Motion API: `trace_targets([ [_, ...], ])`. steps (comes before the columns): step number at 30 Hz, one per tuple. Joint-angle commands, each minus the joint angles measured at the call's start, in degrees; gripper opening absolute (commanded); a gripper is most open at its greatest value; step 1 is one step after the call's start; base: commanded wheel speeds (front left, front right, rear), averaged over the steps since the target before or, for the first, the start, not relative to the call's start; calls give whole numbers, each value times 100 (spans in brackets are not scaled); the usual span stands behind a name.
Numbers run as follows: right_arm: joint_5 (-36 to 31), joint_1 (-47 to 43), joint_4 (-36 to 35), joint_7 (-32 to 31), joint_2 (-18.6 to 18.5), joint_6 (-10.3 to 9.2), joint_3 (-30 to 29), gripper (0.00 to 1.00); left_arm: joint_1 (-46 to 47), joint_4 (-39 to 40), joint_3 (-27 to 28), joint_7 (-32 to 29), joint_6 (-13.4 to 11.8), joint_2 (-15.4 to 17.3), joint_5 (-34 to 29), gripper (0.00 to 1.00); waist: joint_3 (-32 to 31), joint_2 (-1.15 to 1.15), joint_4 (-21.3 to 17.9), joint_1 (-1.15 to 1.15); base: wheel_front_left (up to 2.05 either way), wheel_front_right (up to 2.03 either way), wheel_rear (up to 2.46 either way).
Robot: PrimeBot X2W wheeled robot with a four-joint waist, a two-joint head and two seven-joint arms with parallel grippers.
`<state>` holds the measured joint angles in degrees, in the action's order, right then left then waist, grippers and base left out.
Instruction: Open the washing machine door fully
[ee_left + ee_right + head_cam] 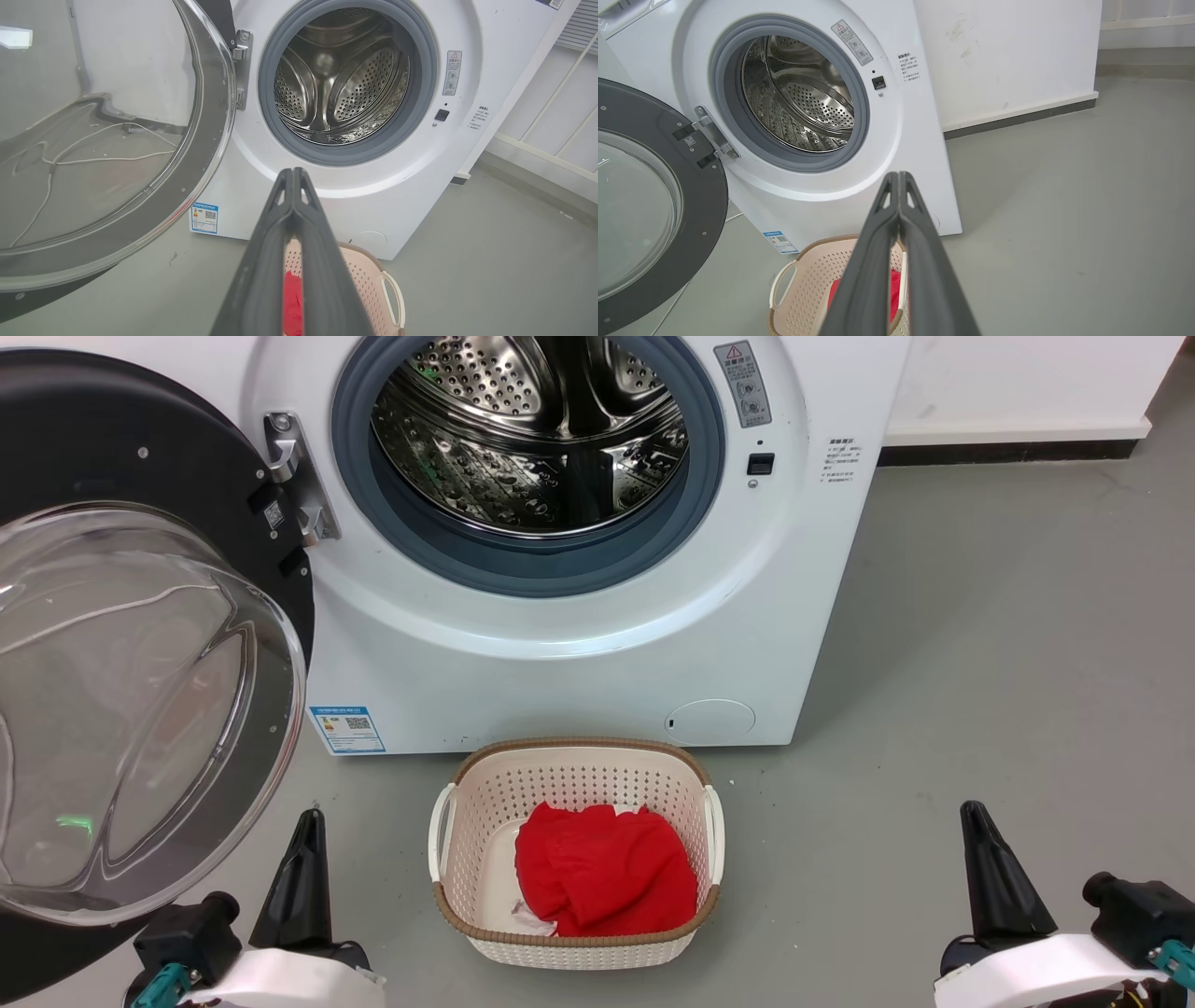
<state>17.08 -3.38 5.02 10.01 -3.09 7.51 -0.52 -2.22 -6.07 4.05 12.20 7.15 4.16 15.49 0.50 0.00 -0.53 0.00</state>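
In the head view, the washing machine door [140, 663] is standing swung out at the left on its hinge [299, 476], leaving the drum [532, 439] of the washing machine [560, 653] exposed. A basket [579, 784] holding red cloth [607, 873] is sitting on the floor just near of the machine. The left gripper [313, 821] and right gripper [971, 812] are hovering near, well apart and touching nothing. The left wrist view is looking past the left gripper [293, 173], its fingers pressed together at the tips and gripping nothing. Through the door [201, 154] glass, a white cable [93, 158] is lying on the floor, a detail the head view is also giving. The right wrist view is showing the right gripper [898, 176] equally closed and empty, the door's [705, 196] black inner ring, and a dark skirting [1017, 116] along the far wall.
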Motion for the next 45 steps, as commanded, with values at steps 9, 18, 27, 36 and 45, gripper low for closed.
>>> trace_targets([
  [9,1221,282,72,-178,-91,-1,-12,0,232,-25,37,-256,9,-7,1166,0,-3,0,5,0,0,0,0],
  [18,2095,375,174,-324,-122,-1,-31,0,318,-120,62,-464,14,-22,2022,0,-5,0,9,0,0,0,0],
  [27,2961,468,278,-479,-144,-1,-60,0,403,-218,91,-675,18,-36,2873,0,-8,0,13,0,0,0,0],
  [36,3661,547,361,-609,-156,-1,-93,0,477,-301,116,-849,23,-49,3569,0,-10,0,17,0,0,0,0],
  [45,4223,602,435,-725,-162,-1,-126,0,539,-369,133,-993,27,-60,4134,0,-13,0,21,0,0,0,0],
])
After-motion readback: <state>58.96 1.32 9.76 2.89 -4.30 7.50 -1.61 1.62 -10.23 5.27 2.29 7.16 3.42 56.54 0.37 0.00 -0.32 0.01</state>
